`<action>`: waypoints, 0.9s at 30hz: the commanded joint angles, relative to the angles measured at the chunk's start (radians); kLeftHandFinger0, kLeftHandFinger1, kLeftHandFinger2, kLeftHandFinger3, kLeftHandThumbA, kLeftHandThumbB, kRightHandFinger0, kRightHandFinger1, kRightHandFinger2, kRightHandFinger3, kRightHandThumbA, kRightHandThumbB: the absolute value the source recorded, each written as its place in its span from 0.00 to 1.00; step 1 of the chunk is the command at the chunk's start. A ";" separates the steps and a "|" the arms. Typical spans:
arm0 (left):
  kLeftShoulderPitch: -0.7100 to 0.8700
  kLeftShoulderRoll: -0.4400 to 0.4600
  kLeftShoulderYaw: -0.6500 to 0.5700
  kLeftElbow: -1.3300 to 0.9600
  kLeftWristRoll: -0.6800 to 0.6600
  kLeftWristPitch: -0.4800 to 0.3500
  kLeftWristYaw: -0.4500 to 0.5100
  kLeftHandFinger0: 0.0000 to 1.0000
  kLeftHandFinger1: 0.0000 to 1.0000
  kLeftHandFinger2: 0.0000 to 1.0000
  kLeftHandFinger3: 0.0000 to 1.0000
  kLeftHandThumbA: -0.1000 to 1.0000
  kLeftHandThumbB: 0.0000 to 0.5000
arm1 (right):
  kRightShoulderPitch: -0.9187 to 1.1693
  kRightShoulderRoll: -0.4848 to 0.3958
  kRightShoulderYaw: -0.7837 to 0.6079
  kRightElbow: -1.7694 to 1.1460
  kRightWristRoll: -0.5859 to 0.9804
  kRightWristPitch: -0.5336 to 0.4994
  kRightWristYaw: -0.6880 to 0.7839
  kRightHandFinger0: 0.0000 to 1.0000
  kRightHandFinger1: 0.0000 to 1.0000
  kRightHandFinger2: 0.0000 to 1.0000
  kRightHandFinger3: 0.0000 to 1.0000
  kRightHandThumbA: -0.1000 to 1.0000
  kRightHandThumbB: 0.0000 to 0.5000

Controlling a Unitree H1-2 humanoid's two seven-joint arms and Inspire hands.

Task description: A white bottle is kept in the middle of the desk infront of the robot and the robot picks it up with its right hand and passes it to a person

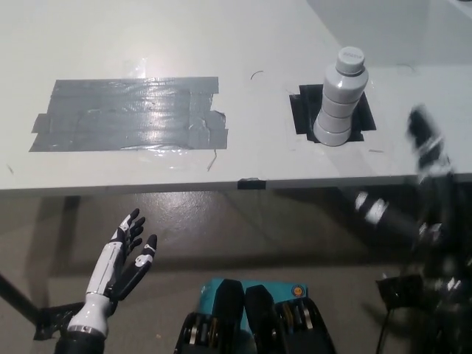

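White plastic bottle (pixel 341 99) at 1 o'clock looks light, slick; grab its ribbed middle. Right hand (pixel 428 147) blurry, fingers unclear. Left hand (pixel 127 251) idle, fingers spread.

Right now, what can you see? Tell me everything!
bottle: one, white, upright on the black patch, right side of the desk
black patch: one, black, under the bottle
tape: one big patch, grey, left side of the desk
desk: one, white, across the top
floor: brownish, below the desk's edge
left hand: one, white and black, open, resting low at lower left, off the desk
right hand: one, black, blurred, at the desk's right edge, apart from the bottle
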 commanded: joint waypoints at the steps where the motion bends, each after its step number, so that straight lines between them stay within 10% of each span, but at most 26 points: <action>1: 0.002 0.001 0.001 -0.015 0.006 -0.054 0.010 1.00 1.00 1.00 1.00 0.64 0.13 | -0.116 -0.048 -0.019 -0.013 0.001 0.151 0.025 1.00 1.00 1.00 1.00 1.00 0.81; 27: -0.012 0.006 0.004 -0.019 0.027 -0.064 0.010 1.00 1.00 1.00 1.00 0.68 0.11 | -0.605 -0.077 -0.020 0.927 0.054 0.134 -0.001 1.00 1.00 1.00 1.00 1.00 0.90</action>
